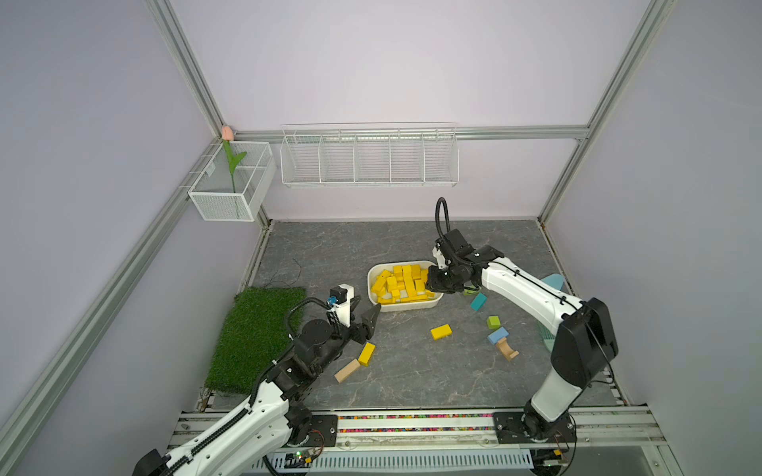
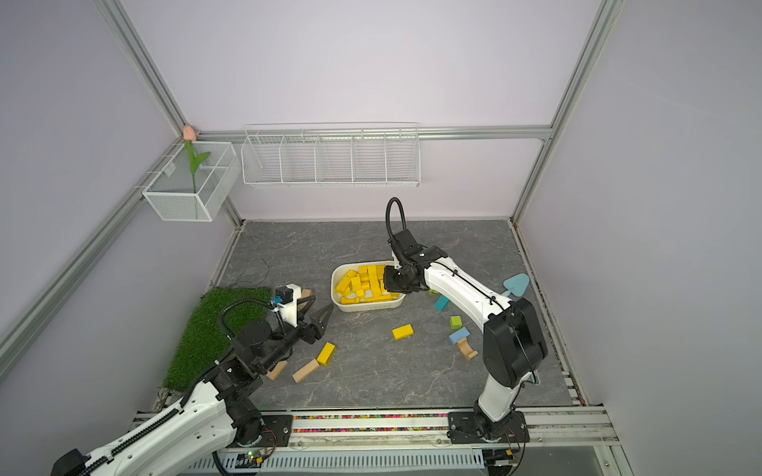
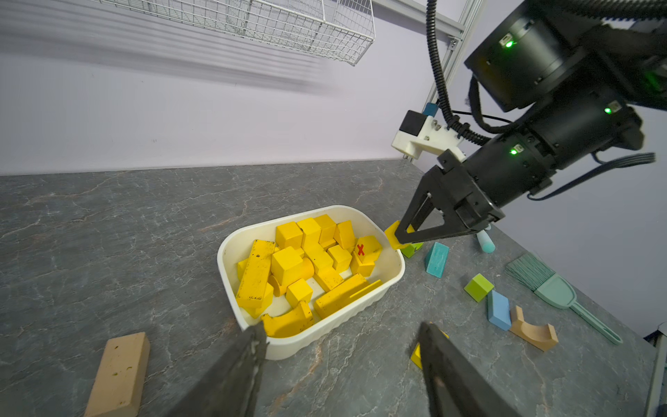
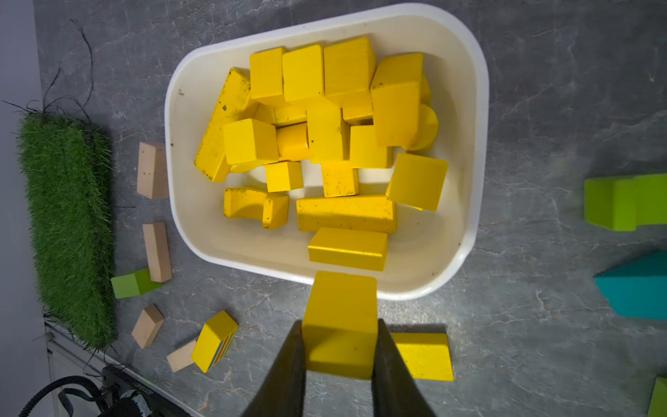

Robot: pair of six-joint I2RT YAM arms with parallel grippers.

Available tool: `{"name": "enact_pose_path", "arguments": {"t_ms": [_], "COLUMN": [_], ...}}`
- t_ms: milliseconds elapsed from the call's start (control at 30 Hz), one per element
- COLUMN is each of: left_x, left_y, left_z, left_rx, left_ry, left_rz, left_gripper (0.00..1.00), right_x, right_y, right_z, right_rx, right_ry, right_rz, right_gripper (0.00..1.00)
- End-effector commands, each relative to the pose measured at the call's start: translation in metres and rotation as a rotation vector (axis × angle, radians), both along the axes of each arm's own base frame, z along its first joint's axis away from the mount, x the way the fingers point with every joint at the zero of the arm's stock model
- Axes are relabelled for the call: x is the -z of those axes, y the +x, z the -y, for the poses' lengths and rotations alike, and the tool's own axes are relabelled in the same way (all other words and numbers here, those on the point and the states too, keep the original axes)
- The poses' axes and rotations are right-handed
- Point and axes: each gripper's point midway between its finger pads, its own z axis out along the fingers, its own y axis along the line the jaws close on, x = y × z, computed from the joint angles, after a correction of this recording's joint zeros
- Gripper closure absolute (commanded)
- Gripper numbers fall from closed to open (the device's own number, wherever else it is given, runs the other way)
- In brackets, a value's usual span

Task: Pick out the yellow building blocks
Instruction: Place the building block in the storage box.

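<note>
- R gripper clamped on yellow block, poised over rim of white tray.
- Most yellow building blocks piled in tray; flat yellow block, stripe-edged yellow block loose on tabletop.
- L gripper jaws spread, nothing held, beside tray.
- Step: drop-off. Nxt, prob: ease inward over pile, then let go.

A red "X" is marked on one bright yellow painted wooden block, lying in the white plastic tub at its 3 o'clock end seen from above. No other writing is legible.
</note>
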Motion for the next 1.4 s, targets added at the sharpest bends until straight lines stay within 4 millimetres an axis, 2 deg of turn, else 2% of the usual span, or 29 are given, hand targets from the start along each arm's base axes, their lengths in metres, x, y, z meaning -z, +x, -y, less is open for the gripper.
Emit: {"name": "enact_pose_path", "arguments": {"t_ms": [0,267,533,933,1100,1367], "left_x": [0.000,0.000,0.000,0.000,0.000,0.002], "left_y": [0.001,0.001,0.001,0.001,0.001,0.005], "left_z": [-0.004,-0.004,-0.004,-0.004,-0.004,-0.002], "left_rx": [-0.017,-0.017,-0.018,-0.017,-0.019,-0.023], "left_ry": [-0.025,-0.025,-0.024,-0.026,-0.024,-0.012], "left_rz": [-0.002,-0.002,-0.001,-0.001,-0.002,-0.023], "left_gripper": [0.31,0.31,0.31,0.31,0.31,0.32], "right_x": [0.013,0.044,0.056,0.054,0.053,0.036], "right_y": [0.000,0.006,0.007,0.006,0.005,-0.009], "right_z": [-0.003,-0.009,-0.009,-0.010,-0.010,-0.003], "right_rx": [-0.031,-0.035,-0.042,-0.045,-0.047,-0.034], "right_ry": [-0.021,-0.052,-0.070,-0.060,-0.055,-0.024], "right_rz": [-0.044,-0.093,-0.112,-0.115,-0.117,-0.077], "right_gripper": [0.74,0.74,0.71,0.63,0.63,0.64]}}
